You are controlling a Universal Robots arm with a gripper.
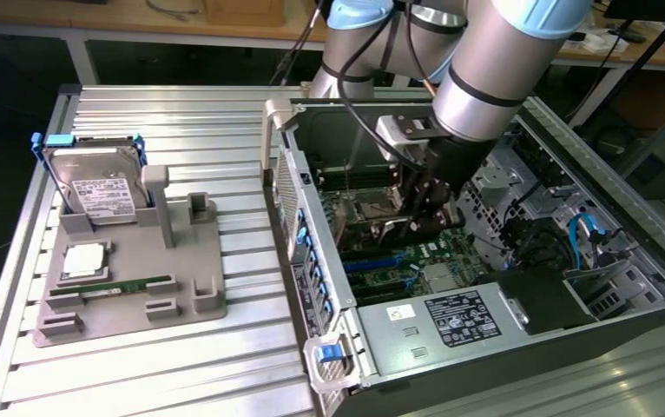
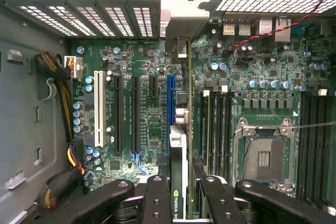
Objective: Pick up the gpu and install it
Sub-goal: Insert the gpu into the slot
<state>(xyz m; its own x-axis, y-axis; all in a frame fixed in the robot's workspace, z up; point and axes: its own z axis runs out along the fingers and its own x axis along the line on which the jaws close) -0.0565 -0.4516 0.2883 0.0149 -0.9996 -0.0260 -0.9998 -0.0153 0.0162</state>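
Observation:
My gripper (image 2: 181, 190) is shut on the gpu (image 2: 178, 142), a thin dark card seen edge-on between the black fingers (image 2: 156, 198). Its silvery bracket (image 2: 178, 9) reaches the rear slot openings of the case. The card hangs just beside the long blue expansion slot (image 2: 170, 103) on the green motherboard (image 2: 149, 129); I cannot tell whether it touches the board. In the exterior view the gripper (image 1: 425, 208) is lowered inside the open computer case (image 1: 321, 261), over the motherboard's middle.
The CPU socket (image 2: 265, 156) and memory slots (image 2: 215, 124) lie close beside the card. Cable bundles (image 2: 65, 103) run along the case floor. Outside the case, a grey fixture (image 1: 135, 295) holds a hard drive (image 1: 95, 187), a CPU chip (image 1: 83, 261) and a green memory stick (image 1: 124, 285).

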